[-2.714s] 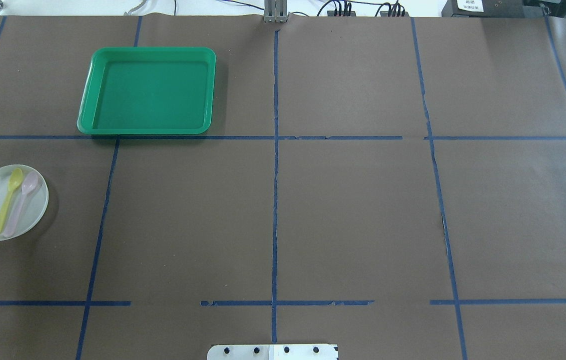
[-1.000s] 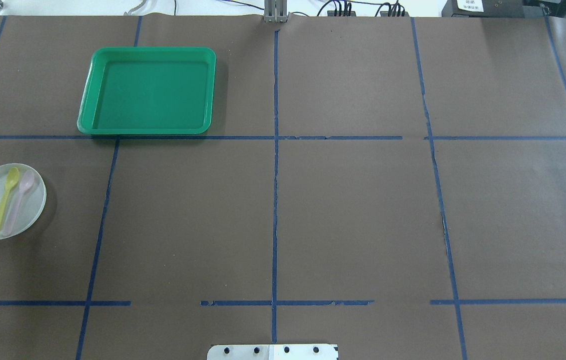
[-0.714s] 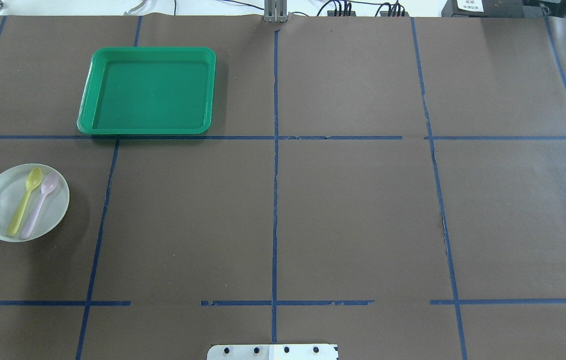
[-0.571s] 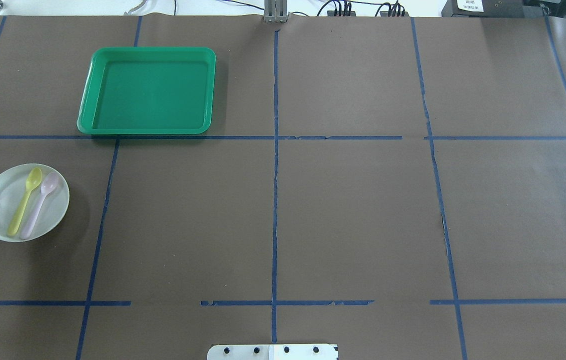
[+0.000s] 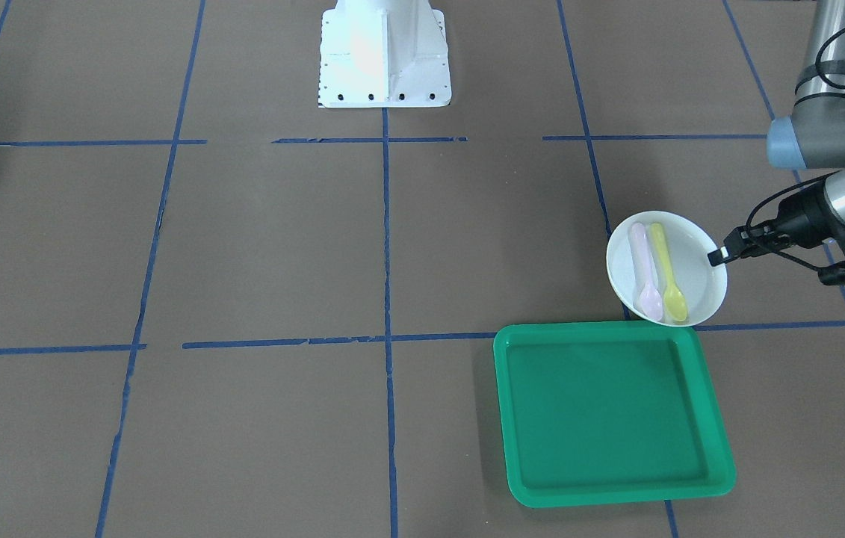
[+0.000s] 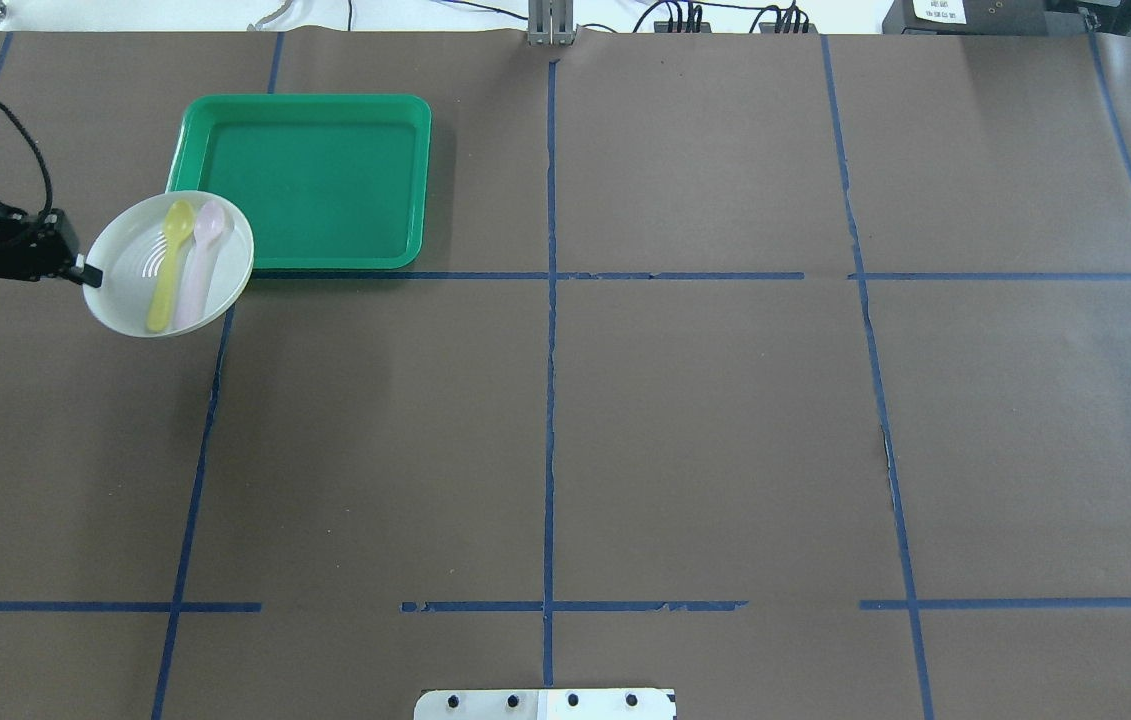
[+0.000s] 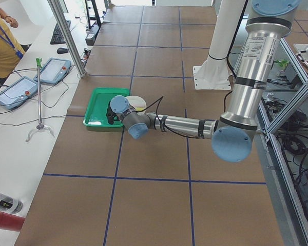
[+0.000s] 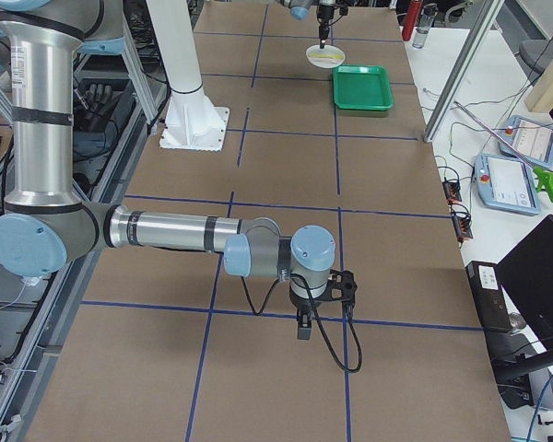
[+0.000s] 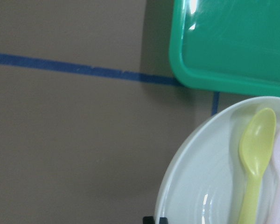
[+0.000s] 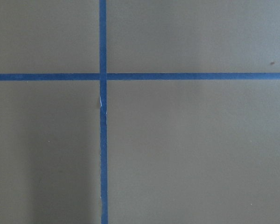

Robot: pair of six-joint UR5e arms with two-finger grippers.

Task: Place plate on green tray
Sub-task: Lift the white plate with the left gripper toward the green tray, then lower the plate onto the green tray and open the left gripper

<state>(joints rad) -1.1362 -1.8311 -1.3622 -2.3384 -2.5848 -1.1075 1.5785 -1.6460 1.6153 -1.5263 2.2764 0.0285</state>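
Note:
A white plate (image 6: 125, 285) carries a yellow spoon (image 6: 168, 265) and a pink spoon (image 6: 200, 262). My left gripper (image 6: 90, 273) is shut on the plate's left rim and holds it above the table. In the overhead view the plate overlaps the near-left corner of the green tray (image 6: 325, 180). The front view shows the plate (image 5: 695, 254), the left gripper (image 5: 715, 256) and the tray (image 5: 609, 411). The left wrist view shows the plate (image 9: 200, 186) and the tray's corner (image 9: 233, 46). My right gripper (image 8: 303, 327) hangs low over bare table far from them; I cannot tell if it is open.
Brown paper with blue tape lines (image 6: 550, 300) covers the table. The robot's white base (image 5: 383, 56) stands at the near middle edge. An operator (image 7: 0, 36) and tablets (image 7: 15, 89) are beyond the table's far edge, behind the tray.
The plate with both spoons has moved from the table's near-left area forward and to the right, to the tray's near-left corner. More of my left arm has come into view.

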